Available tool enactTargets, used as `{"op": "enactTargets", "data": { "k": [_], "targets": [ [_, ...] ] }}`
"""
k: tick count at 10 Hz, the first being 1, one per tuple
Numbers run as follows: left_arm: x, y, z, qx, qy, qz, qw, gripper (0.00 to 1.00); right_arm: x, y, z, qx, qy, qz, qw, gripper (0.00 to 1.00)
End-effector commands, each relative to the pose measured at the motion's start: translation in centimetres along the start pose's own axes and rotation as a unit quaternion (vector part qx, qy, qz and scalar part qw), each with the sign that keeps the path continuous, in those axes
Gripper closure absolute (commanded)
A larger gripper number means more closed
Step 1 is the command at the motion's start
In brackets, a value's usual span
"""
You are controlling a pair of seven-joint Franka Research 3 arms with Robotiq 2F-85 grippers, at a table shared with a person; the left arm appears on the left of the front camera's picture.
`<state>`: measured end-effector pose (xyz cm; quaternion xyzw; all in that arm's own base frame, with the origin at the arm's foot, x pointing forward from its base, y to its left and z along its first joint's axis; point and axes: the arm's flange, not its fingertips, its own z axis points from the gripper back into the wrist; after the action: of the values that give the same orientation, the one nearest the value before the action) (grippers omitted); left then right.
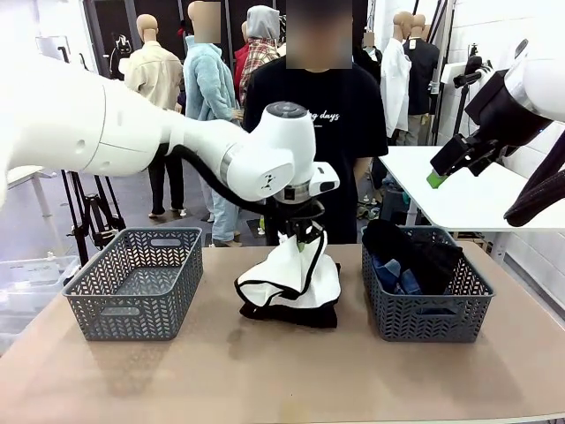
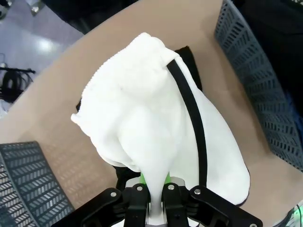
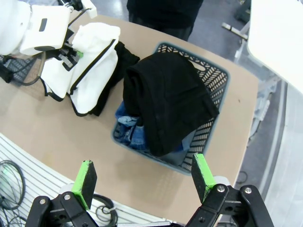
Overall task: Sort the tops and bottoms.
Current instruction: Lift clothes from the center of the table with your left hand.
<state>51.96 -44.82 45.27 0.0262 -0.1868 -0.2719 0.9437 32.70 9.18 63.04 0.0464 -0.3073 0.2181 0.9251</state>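
Observation:
A white piece with black edging is pulled up into a peak at the table's middle, lying over a black piece. My left gripper is shut on the top of the white piece, its cloth pinched between the pads. In the right basket lie a blue denim piece and another black piece draped over it. High up at the table's right side, my right gripper hangs open with nothing in it; it also shows in the front view.
A grey basket stands at the table's left with nothing visible in it. A person in a black printed T-shirt stands behind the table's far edge. A white table stands at the back right.

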Motion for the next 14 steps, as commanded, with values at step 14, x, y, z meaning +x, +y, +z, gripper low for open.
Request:
{"op": "enactTargets", "data": {
  "k": [14],
  "targets": [
    [2.0,-3.4,13.7,0.116,-0.081,-0.018,0.990,1.00,-0.3,-0.1,-0.3,-0.003,0.002,0.003,1.000,0.00]
  ]
}}
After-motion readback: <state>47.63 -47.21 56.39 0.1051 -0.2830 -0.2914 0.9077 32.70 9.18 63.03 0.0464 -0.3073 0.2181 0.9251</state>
